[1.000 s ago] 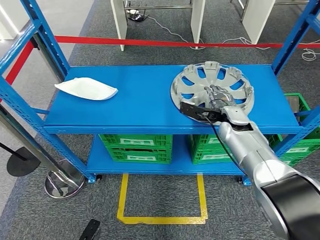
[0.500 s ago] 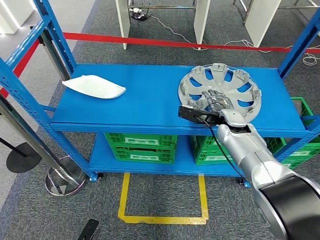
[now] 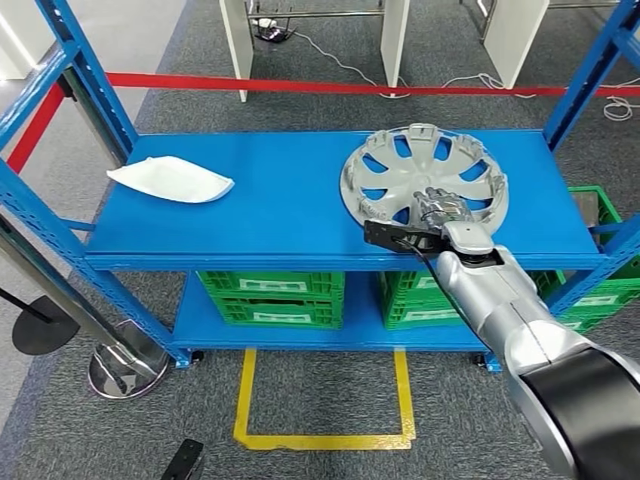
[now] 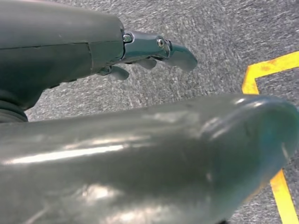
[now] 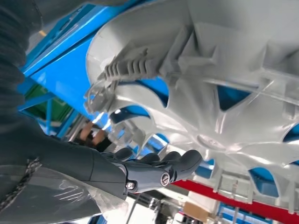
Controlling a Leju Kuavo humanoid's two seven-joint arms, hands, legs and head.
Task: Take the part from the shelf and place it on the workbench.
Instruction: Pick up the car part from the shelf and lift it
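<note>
Barely anything's shifted lately: the hubcap (image 3: 423, 176) is still under the open right hand at its 6 o'clock rim, not yet lifted off the blue shelf (image 3: 287, 200). Left hand (image 4: 155, 49) hangs empty, fingers loosely extended.

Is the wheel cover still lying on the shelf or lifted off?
On the shelf: the wheel cover lies flat, right hand over its near edge.

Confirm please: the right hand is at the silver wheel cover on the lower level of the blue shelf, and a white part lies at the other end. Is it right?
Not quite. In the head view the wheel cover lies on the upper level of the shelf, not the lower. The right hand is at it, and the white part lies at the other end.
</note>
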